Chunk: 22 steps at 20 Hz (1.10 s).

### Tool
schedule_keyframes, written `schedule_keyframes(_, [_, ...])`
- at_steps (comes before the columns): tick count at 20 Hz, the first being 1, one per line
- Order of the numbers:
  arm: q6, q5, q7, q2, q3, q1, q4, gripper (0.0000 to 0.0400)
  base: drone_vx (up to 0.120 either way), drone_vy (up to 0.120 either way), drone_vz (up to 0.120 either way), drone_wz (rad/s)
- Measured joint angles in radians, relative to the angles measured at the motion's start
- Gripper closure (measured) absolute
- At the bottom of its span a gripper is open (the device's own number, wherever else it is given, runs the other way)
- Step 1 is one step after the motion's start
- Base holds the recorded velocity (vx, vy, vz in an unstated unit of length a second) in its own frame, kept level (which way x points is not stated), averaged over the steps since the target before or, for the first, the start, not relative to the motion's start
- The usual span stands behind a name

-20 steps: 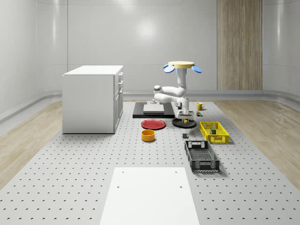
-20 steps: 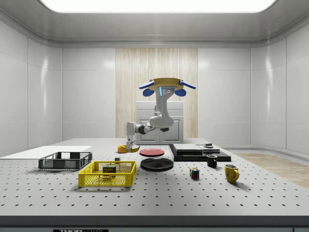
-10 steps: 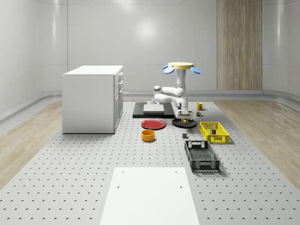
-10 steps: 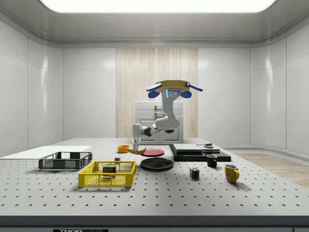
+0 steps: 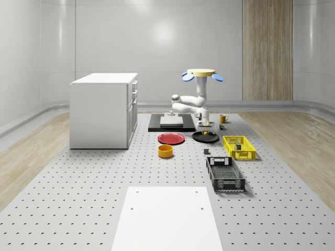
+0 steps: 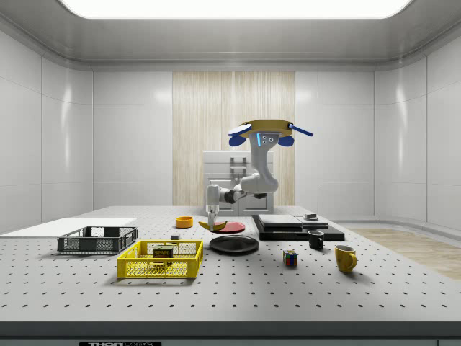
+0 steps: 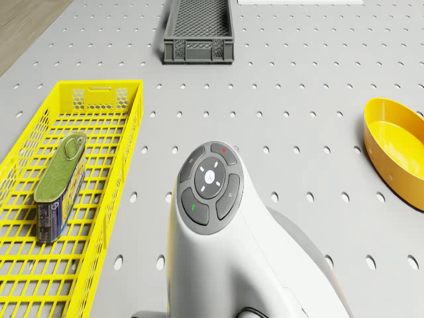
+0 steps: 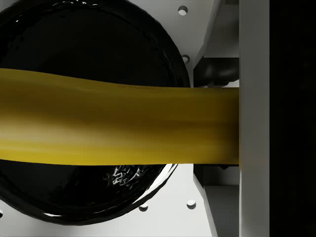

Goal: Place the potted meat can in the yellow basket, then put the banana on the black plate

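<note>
- Wrist view, nearest first: banana (image 8: 118,123) crosses right under the camera, one end against the claw finger (image 8: 254,118); black plate (image 8: 89,44) lies directly beneath it.
- Claw (image 6: 212,225) is clamped on the banana (image 6: 214,226) – held above the desk (image 6: 230,303), not resting on the plate.
- Side view: claw and banana hang just off the side view's left rim of the black plate (image 6: 234,244), slightly above it.
- Whole-scene view: claw (image 5: 204,126) sits over the far part of the black plate (image 5: 205,137).
- Drone view: potted meat can (image 7: 59,185) stands upright inside the yellow basket (image 7: 106,93); grey crate (image 7: 199,33) beyond it, yellow bowl (image 7: 394,156) off to the other side.
- Drone (image 6: 268,132) hovers well above the desk, over the area between the black plate and the dark flat tray (image 6: 297,227); arm bends down and toward the side view's left.
- Further back – red plate (image 5: 171,138), white cabinet (image 5: 103,110). Yellow mug (image 6: 345,258), black cup (image 6: 315,240) and a colour cube (image 6: 290,259) lie near the side view's right.
</note>
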Motion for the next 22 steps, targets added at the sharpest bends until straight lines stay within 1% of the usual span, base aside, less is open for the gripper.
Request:
schedule_keyframes(9, [0.002,0.001,0.000,-0.002,0.000,-0.001,0.000,0.0205,-0.120,0.000,0.000,0.000])
schedule_keyframes(13, [0.002,0.001,0.001,-0.002,0.000,-0.001,0.000,0.0205,-0.120,0.090,0.000,0.000])
schedule_keyframes(19, [0.003,0.001,0.001,-0.003,0.000,-0.001,0.000,0.0205,-0.120,0.000,0.000,0.000])
schedule_keyframes(20, [0.003,0.001,0.001,-0.003,0.000,-0.001,0.000,0.0205,-0.080,0.000,0.000,0.000])
schedule_keyframes(22, [0.006,-0.004,0.004,-0.004,-0.006,-0.002,0.002,0.0205,0.000,0.000,0.000,0.000])
